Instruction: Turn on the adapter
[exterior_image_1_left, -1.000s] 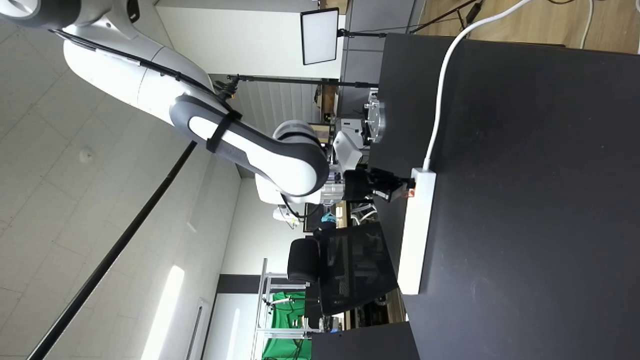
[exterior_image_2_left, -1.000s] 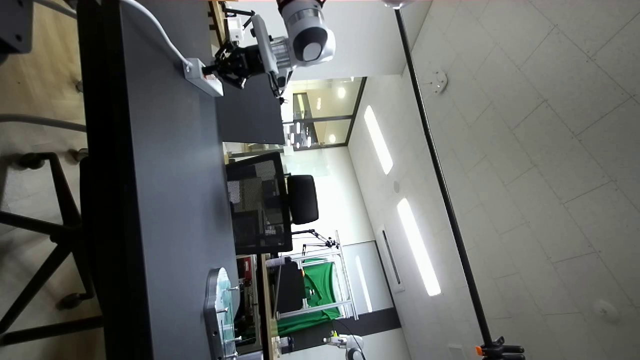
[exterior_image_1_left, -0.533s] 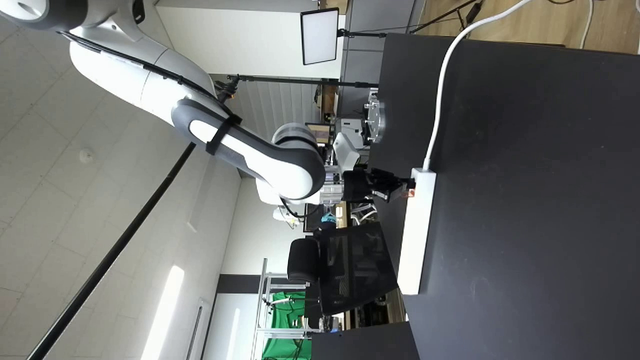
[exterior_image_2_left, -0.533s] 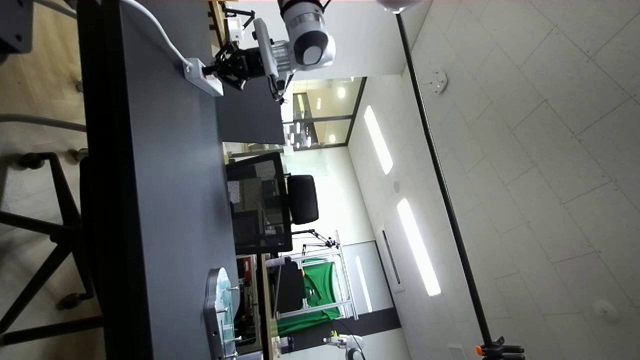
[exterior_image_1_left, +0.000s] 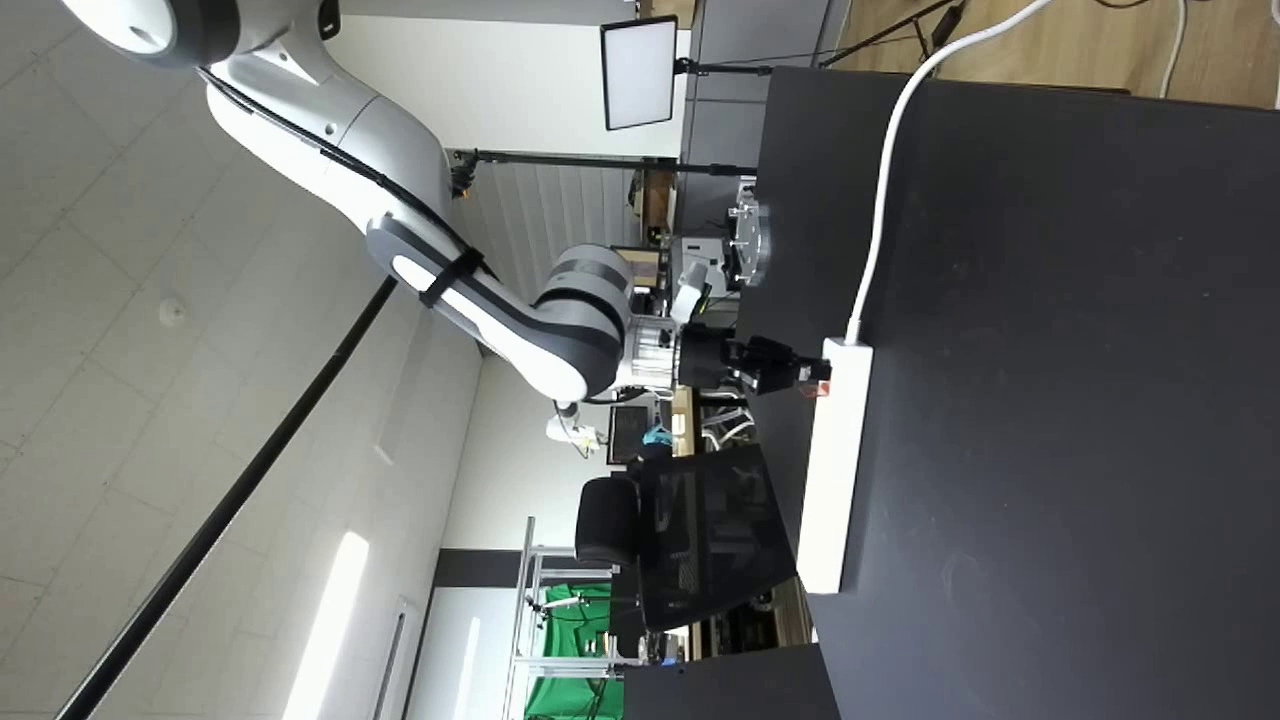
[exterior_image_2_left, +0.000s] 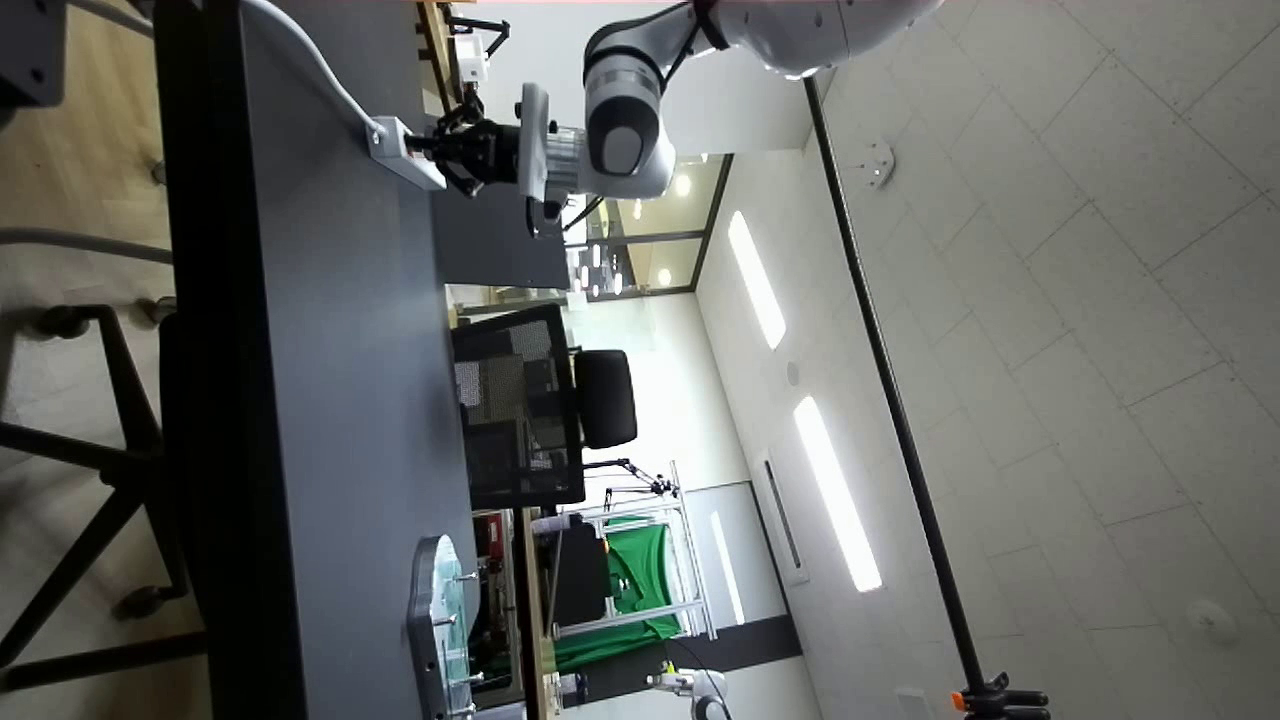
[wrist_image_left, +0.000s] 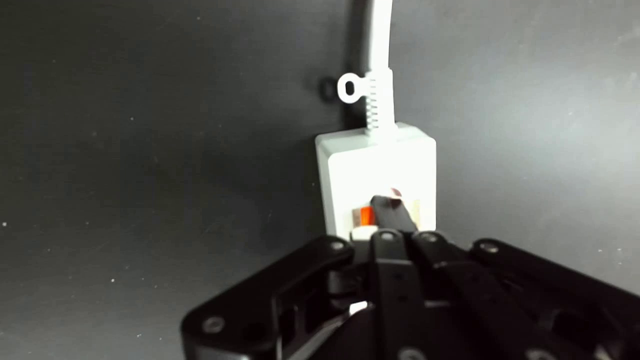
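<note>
The adapter, a long white power strip (exterior_image_1_left: 838, 480), lies on the dark table in both exterior views (exterior_image_2_left: 388, 145), which are turned sideways. Its cable end fills the middle of the wrist view (wrist_image_left: 380, 165). An orange-red switch (wrist_image_left: 367, 216) shows on its top near the cable, partly covered by a fingertip. My black gripper (exterior_image_1_left: 822, 370) is over this end in both exterior views (exterior_image_2_left: 412, 145). In the wrist view the gripper (wrist_image_left: 392, 212) is shut, with its fingertips together at the switch. They appear to touch it. Nothing is seen held. The switch's position is hidden.
The white cable (exterior_image_1_left: 880, 180) runs from the adapter's end over the table edge. The dark table (exterior_image_1_left: 1050, 400) carries the strip close to one edge. A black mesh chair (exterior_image_1_left: 715, 535) stands beyond that edge. A clear round-edged plate with metal posts (exterior_image_2_left: 450, 620) is farther off.
The arm's links and wrist have swung and tilted, while the fingertips stay at the switch. The adapter has slid very slightly along its length, away from the cable.
</note>
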